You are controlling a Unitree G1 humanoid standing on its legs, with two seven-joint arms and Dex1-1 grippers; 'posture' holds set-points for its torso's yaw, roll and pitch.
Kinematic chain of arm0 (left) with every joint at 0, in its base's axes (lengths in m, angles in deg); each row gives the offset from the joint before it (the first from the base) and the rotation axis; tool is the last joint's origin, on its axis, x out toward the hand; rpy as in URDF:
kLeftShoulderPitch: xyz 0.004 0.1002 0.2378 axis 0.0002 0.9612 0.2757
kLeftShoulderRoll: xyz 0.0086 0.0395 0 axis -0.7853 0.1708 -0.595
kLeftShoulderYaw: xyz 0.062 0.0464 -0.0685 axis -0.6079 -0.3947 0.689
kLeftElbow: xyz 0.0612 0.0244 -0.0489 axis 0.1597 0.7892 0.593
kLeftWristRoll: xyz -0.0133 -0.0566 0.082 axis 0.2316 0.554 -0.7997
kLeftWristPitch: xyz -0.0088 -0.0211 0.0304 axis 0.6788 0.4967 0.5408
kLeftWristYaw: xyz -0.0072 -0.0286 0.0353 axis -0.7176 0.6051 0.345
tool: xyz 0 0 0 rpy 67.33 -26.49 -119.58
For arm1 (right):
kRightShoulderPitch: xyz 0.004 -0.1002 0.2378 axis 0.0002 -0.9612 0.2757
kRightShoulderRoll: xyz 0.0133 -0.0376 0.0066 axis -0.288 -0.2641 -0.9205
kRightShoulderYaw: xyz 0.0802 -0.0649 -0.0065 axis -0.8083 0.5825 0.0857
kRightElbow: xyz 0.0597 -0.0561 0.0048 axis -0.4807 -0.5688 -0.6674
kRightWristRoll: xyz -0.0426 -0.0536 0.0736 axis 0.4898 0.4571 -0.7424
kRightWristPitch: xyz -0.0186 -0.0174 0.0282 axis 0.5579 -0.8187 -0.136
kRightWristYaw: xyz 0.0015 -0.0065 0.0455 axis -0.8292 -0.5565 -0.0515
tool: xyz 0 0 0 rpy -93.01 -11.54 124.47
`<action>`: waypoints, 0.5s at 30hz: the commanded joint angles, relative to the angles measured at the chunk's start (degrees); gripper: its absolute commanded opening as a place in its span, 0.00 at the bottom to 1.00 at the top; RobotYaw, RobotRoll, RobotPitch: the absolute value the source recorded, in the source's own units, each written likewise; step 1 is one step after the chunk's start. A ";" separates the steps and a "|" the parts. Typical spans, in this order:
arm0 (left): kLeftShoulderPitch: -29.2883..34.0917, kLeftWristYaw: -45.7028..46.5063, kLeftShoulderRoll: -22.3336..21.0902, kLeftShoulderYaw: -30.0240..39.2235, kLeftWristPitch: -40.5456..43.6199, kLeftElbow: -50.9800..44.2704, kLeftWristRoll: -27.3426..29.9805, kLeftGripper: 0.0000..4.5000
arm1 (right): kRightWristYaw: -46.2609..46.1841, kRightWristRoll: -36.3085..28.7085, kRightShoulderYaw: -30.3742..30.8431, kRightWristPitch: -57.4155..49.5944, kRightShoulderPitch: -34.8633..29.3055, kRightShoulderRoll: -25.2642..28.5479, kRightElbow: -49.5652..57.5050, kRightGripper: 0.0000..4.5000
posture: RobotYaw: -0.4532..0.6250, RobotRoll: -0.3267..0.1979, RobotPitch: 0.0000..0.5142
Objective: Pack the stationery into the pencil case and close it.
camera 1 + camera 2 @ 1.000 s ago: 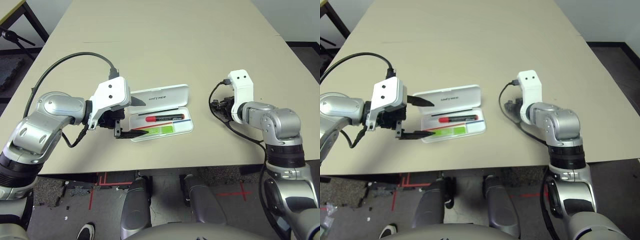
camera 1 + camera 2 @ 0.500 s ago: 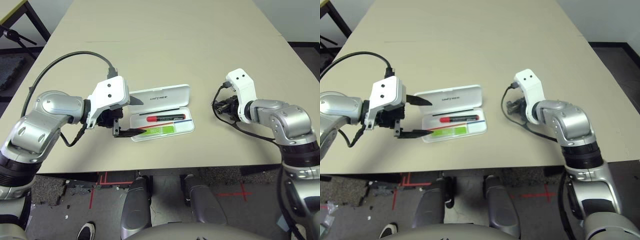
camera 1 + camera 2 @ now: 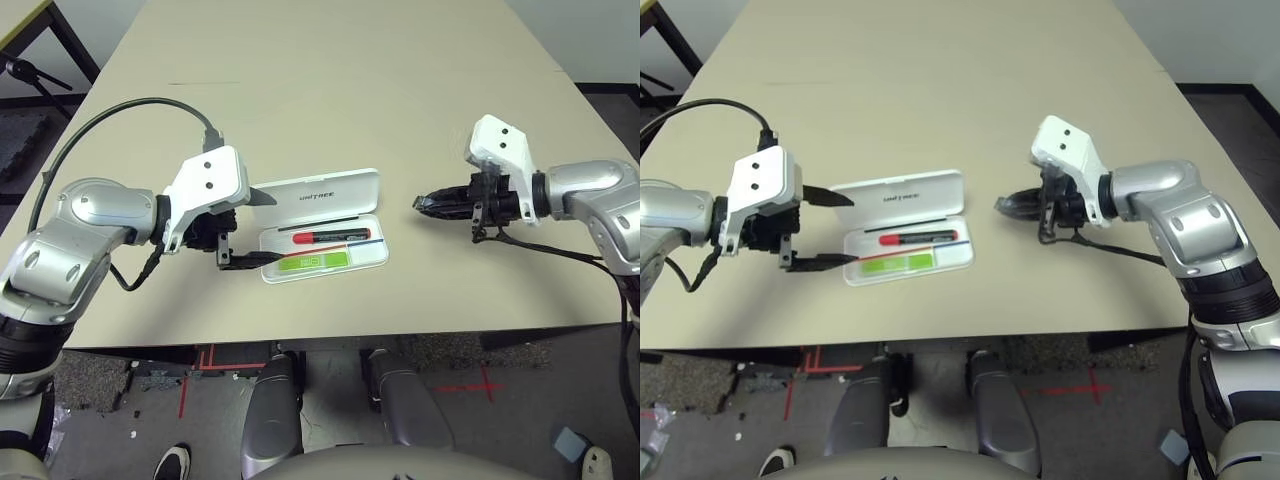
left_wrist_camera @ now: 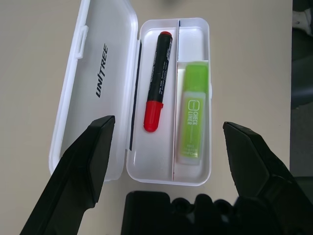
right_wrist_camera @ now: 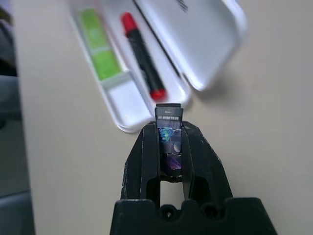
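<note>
The white pencil case lies open at the table's front centre, lid folded back. In its tray lie the black marker with red ends and the light green highlighter, side by side in separate compartments. My left gripper stands open at the case's left end, one finger on each side of it, holding nothing. My right gripper hovers right of the case, pointing at it. It is shut on a tiny dark block.
The tan table stretches bare far behind the case. A black cable loops above my left forearm. The table's front edge runs close below the case, with floor beyond.
My right arm has swung outward and turned, so its gripper now points left at the case with the block. My left gripper has drawn back slightly to the left.
</note>
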 commanded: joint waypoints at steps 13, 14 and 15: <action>1.53 0.72 -0.53 0.14 1.27 -2.48 -0.38 1.00 | 5.77 6.79 9.18 11.93 1.66 -5.36 -1.81 0.07 | 0.39 0.62 0.35; 1.65 0.84 -0.53 0.15 1.31 -2.59 -0.35 1.00 | 5.42 7.52 9.48 12.49 1.81 -5.97 -2.45 0.07 | 0.40 0.62 0.35; 1.74 0.94 -0.53 0.14 1.33 -2.64 -0.36 1.00 | 5.17 8.15 9.76 13.05 1.97 -6.46 -3.07 0.07 | 0.40 0.62 0.35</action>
